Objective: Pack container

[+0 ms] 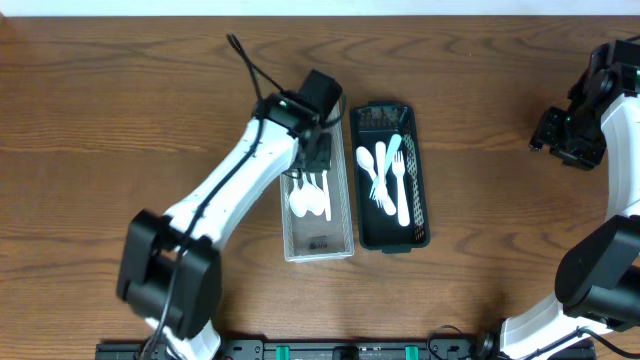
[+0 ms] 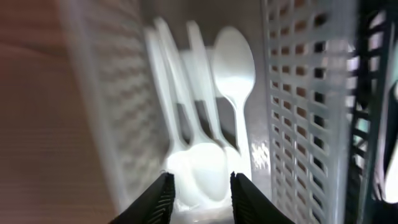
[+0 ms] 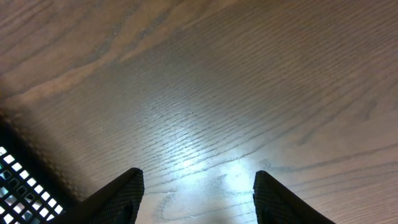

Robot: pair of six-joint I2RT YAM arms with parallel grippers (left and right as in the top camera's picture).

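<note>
Wood-grain table (image 1: 120,90), dark brown, is showing in every view, with a glare patch showing under the right wrist cam. Only a pale strip of the room is showing beyond it.

Two long perforated bins are sitting side by side mid-table, long walls just beside each other. The clear container (image 1: 320,245) is on the left arm's side and the black container (image 1: 395,238) is next to it. The clear container is holding white spoons (image 1: 310,200). The black container is holding loose white cutlery (image 1: 385,175), forks and spoons mixed.

Left gripper (image 2: 200,183) is hovering over the clear container. Its fingers are standing a little apart and pinching nothing. Spoon bowls are lying just past the tips, with another spoon further along. That frame is blurring, so I cannot tell whether anything is touching.

Overhead is only showing the wrist body over the container's far half and is hiding the fingers. The left wrist cam is also catching the black container's mesh through the clear wall.

Right gripper (image 3: 198,186) is hanging part open over bare wood with nothing between the fingers. Overhead is placing it at the far right edge, well apart from both bins. The right wrist cam is catching a black lattice (image 3: 12,180) in its lower-left corner. I cannot tell what it belongs to.
</note>
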